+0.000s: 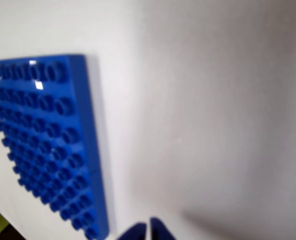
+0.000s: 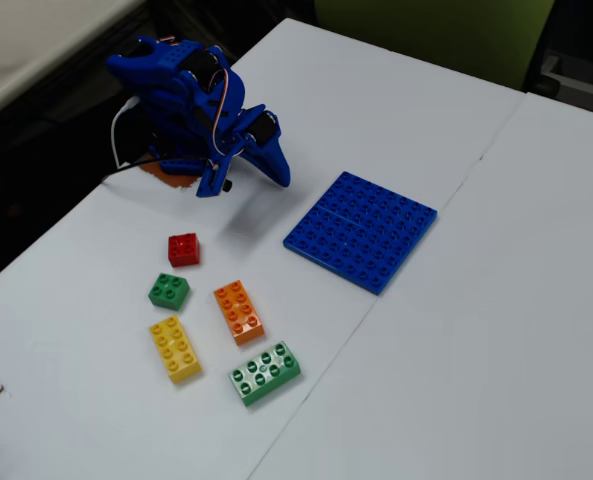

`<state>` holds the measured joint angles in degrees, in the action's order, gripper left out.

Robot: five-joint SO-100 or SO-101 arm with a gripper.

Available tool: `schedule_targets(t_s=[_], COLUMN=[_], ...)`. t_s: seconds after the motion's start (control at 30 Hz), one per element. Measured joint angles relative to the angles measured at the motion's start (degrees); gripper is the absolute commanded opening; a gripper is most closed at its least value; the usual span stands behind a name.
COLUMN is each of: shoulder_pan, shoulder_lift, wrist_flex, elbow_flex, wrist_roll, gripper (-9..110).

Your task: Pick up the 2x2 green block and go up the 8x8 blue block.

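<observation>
White worktop (image 2: 396, 400) fills most of the fixed view, two pale slabs meeting along a thin seam, with dark floor and a green panel beyond the far edge. On it sits the 2x2 green block (image 2: 168, 290): a small, square, dark-green brick with four round studs on top, lying flat and free, touched by nothing. Just beyond the 2x2 green block, toward the arm, lies a red brick (image 2: 183, 249) of about the same size. To its right in the fixed view lies an orange brick (image 2: 239, 312), longer, and just in front of it a yellow brick (image 2: 175, 348). A lighter green long brick (image 2: 264, 373) lies nearer the camera, in front of the orange one. Well to the right of the 2x2 green block rests the 8x8 blue block (image 2: 361, 230), a thin flat square plate covered in a grid of studs; the wrist view shows it bare, its edge (image 1: 90, 150) glossy. The blue arm (image 2: 191, 100) is folded up beyond the red brick. Its tool (image 2: 279, 176) points down toward the bare worktop, grasping nothing; the wrist view shows the two tips (image 1: 148, 232) pressed nearly together, clenched.
</observation>
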<state>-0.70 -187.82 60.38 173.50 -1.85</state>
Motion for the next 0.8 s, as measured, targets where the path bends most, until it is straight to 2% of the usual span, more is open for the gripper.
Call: schedule_targets(t_s=[0.63,0.7,0.8], shoulder_pan=[0.00,0.62,0.53], shoulder_lift=[0.00,0.00,0.00], wrist_flex=[-0.09,-1.93,-5.10], elbow_flex=[0.09,0.44,0.09], wrist_roll=[0.26,3.96,18.46], gripper=[0,0,0])
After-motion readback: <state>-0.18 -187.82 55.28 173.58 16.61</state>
